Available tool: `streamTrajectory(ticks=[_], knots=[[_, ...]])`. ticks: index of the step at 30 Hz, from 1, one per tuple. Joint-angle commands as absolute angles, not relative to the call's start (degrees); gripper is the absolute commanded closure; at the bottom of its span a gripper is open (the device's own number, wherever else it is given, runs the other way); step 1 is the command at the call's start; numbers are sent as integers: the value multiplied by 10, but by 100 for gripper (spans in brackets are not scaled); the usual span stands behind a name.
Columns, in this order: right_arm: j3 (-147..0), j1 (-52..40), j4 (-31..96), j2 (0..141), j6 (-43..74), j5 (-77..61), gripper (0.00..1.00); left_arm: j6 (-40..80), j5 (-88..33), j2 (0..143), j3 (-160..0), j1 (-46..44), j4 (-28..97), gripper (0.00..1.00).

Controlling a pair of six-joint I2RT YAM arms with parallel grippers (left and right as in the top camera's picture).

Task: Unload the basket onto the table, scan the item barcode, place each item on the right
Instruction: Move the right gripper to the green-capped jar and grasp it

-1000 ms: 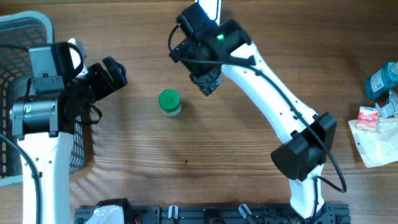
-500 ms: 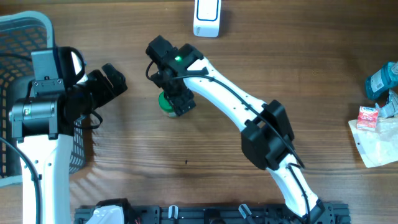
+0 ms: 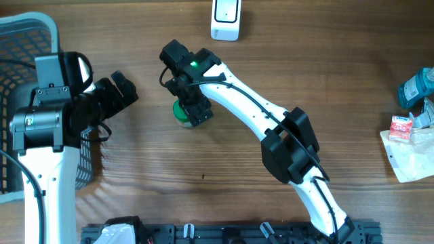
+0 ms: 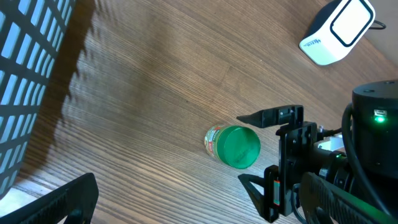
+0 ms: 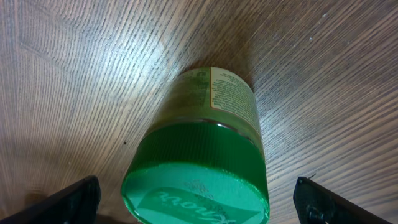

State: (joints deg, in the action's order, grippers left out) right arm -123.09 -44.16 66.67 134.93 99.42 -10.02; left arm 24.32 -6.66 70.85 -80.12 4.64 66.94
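Pick-up step: straddles green-lidded jar (image 5: pixel 214 143) with right gripper (image 5: pixel 196 186) spread wide, clamping nothing yet. Probably needs next a firm close, then label turned toward white scanner (image 3: pixel 225 17).

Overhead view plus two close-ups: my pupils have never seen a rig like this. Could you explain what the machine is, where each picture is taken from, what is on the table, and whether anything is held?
The machine is a left arm and a right arm at a wooden table. One picture looks straight down from above. The other two come from a camera on each wrist. On the table are a green-lidded jar, a white scanner, a basket at the left and some packets at the right. The right end effector straddles the jar with open jaws, not gripping it. The left end effector is open and empty. Nothing is held.
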Motion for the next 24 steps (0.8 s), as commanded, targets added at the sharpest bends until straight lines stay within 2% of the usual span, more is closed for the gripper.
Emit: streamTrajectory(ticks=[1,12,24], knots=[[-1233,-442,664,1376,1004,-86,0,246,-58,700,-810,50,671,0],[-1233,-447,639,1395,970,-90,2,246,-56,700,-810,50,672,0],[-1233,-447,632,1395,894,-75,27,246,-55,700,-810,50,672,0]])
